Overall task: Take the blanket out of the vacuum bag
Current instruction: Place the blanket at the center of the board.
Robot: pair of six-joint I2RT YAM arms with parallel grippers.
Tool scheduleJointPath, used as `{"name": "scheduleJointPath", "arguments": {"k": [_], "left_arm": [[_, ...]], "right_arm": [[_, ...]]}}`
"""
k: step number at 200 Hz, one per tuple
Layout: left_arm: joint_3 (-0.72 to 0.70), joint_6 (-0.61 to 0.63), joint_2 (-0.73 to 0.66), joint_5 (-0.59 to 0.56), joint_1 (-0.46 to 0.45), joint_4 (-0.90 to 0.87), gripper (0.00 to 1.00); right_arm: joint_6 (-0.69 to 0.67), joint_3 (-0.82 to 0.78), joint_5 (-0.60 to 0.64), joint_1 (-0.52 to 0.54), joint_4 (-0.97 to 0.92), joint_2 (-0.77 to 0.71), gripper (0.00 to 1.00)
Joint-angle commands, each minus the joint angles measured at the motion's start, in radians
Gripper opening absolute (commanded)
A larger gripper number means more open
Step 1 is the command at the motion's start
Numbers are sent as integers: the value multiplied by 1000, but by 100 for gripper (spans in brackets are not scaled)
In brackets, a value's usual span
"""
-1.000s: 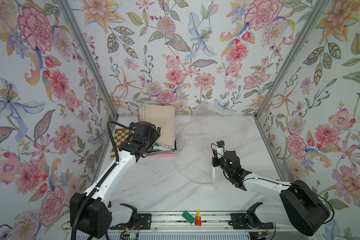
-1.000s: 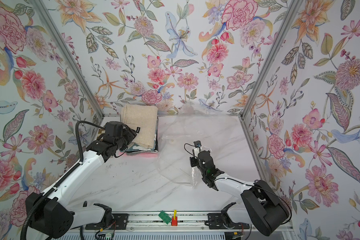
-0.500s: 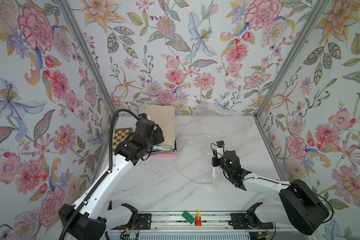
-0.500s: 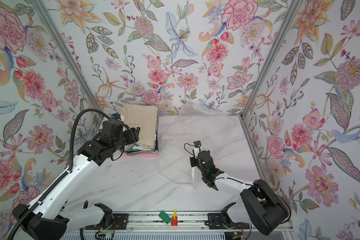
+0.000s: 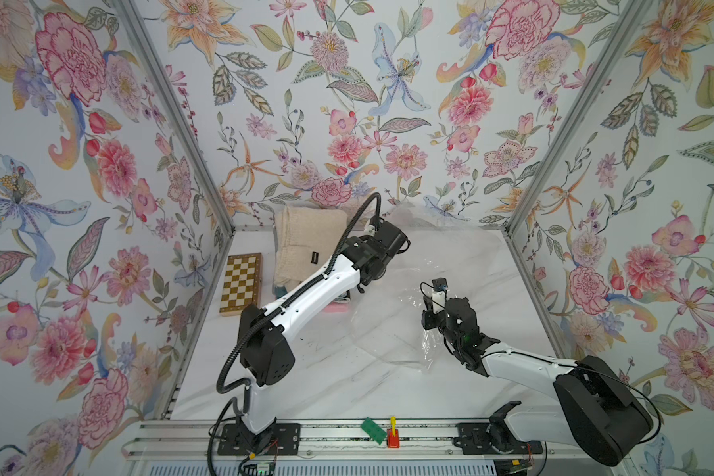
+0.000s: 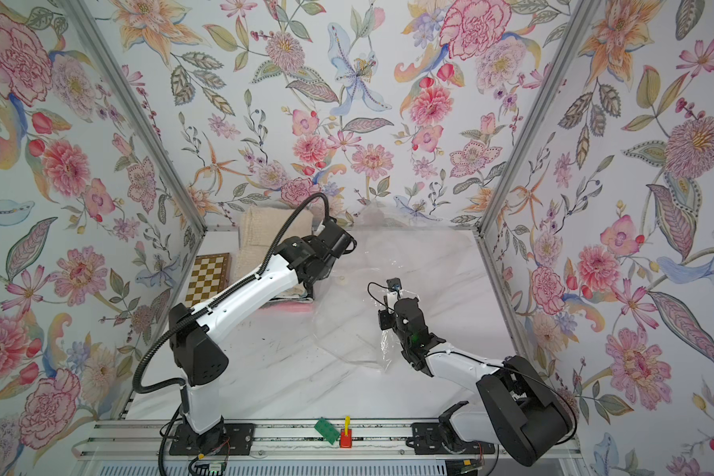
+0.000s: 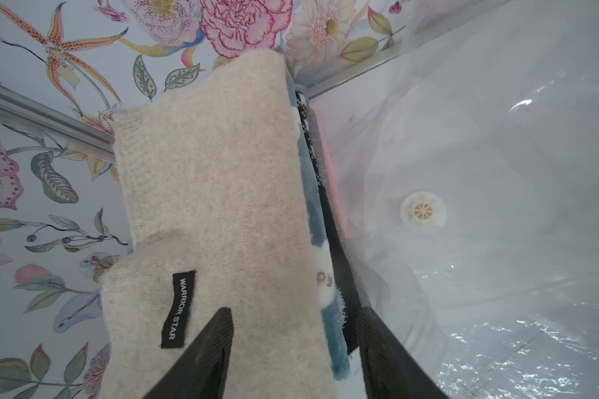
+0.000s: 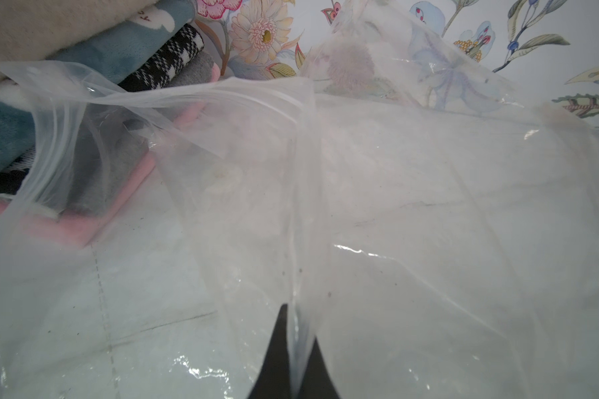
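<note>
A cream blanket (image 5: 306, 235) (image 6: 264, 230) (image 7: 215, 190) tops a folded stack at the back left, outside the vacuum bag. My left gripper (image 7: 294, 311) hovers open at the stack's near end, one finger over the cream blanket and the other beside the stack's side. In both top views only its wrist (image 5: 372, 255) shows. The clear vacuum bag (image 5: 388, 329) (image 6: 347, 329) (image 8: 395, 207) lies flat across the middle of the table, its open mouth draped against the stack's lower layers. My right gripper (image 5: 428, 319) (image 8: 296, 321) is shut on a fold of the bag's film.
Below the cream blanket lie teal (image 8: 125, 45), houndstooth, grey and pink (image 8: 66, 228) folded layers. A chessboard (image 5: 240, 284) lies left of the stack by the wall. The bag's round valve (image 7: 423, 211) faces up. A green block (image 5: 374, 430) sits on the front rail.
My left arm has risen and swung right, from the stack's left side to over its near right end, uncovering the chessboard; its jaws have narrowed a little. The right arm has not moved.
</note>
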Motion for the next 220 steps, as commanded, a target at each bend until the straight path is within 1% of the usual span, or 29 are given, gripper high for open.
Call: {"name": "scheduleJointPath", "arguments": {"k": [1,27,46,94,121,143,176,201,220], "left_arm": [[67,26,31,-150,-18,-144,60],[57,-2,63,-205,-18,-180,59],[22,-11,72,-234,-19,-186,57],[-57,-18,101,-321,-11,-199,61],[-56,-29,140,-389,5,-244,60],[-54,-30,143,-404,9,-246,55],[-77,-16,125,-392,17,-212,41],[-89,1,111,-370,23,-181,39],[-90,2,109,-363,27,-178,34]], "right_arm": [[16,10,-14,-8,-10,-20,0],[19,5,-13,-14,-11,-30,0],[25,2,-23,-18,-8,-35,0],[31,13,-36,-18,-10,-9,0],[31,13,-34,-20,-8,-4,0],[31,16,-36,-21,-6,4,0],[37,19,-51,-21,-6,6,0],[33,18,-42,-21,-9,2,0],[33,14,-41,-23,-8,-2,0]]}}
